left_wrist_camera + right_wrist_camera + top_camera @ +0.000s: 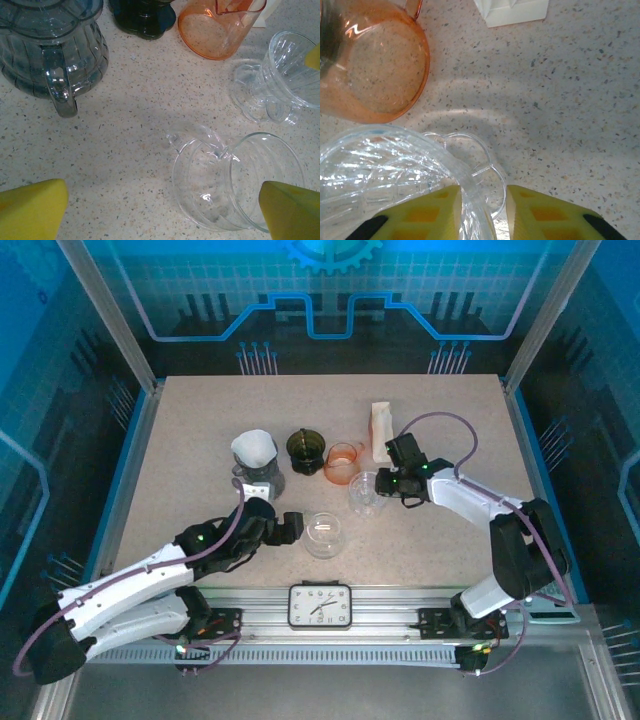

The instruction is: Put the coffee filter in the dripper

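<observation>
A white coffee filter (254,447) sits in the grey dripper (258,475) at the left of the row. A clear dripper (365,492) stands upright right of centre. My right gripper (384,485) is still closing at its rim. In the right wrist view the rim (470,195) runs between the yellow fingers (425,212), and the scalloped foot shows beside the other pad. My left gripper (290,527) is open over the table, next to a second clear dripper (235,185) that lies on its side.
A dark green dripper (307,448) and an orange dripper (343,462) stand between the grey one and the upright clear one. A white filter pack (381,430) stands behind the right gripper. A clock (320,604) sits at the near edge.
</observation>
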Controlling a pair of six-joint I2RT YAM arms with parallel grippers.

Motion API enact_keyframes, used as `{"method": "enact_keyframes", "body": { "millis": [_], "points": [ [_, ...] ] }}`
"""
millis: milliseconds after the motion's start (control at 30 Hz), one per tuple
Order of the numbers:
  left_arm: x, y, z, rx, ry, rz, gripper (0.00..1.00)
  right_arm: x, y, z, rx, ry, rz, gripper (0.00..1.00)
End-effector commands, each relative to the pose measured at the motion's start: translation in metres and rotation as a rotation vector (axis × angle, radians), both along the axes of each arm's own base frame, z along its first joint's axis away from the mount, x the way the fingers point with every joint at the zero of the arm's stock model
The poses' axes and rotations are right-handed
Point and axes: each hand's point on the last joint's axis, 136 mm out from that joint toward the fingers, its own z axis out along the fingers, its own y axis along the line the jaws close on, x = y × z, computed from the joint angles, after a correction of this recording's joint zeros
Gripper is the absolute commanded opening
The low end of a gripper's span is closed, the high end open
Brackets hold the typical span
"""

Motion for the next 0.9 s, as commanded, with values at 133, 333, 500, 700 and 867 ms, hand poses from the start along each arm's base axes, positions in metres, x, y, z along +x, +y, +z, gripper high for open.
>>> {"method": "enact_keyframes", "body": {
  "millis": [133, 333, 500, 700, 867],
  "points": [
    [0.001, 0.005, 0.0, -0.016, -0.02, 0.035, 0.99, -0.005, -0.004, -0.007, 0.017, 0.026, -0.005, 0.12],
    [0.0, 0.008, 0.001, -0.021, -0.023, 0.044, 0.99, -0.01, -0.01, 0.009, 0.03, -0.002, -0.002, 0.0],
    [-0.001, 0.013, 0.001, -0.016, -0.031, 0.054, 0.99, -0.021, -0.011, 0.047, 0.052, -0.064, 0.036, 0.0],
    [-0.003, 0.02, 0.0, 0.001, -0.035, 0.072, 0.99, -0.046, 0.003, 0.106, 0.121, -0.132, 0.134, 0.0],
    [-0.005, 0.027, -0.002, 0.002, -0.038, 0.096, 0.99, -0.072, 0.034, 0.137, 0.156, -0.118, 0.274, 0.0]
  ]
}}
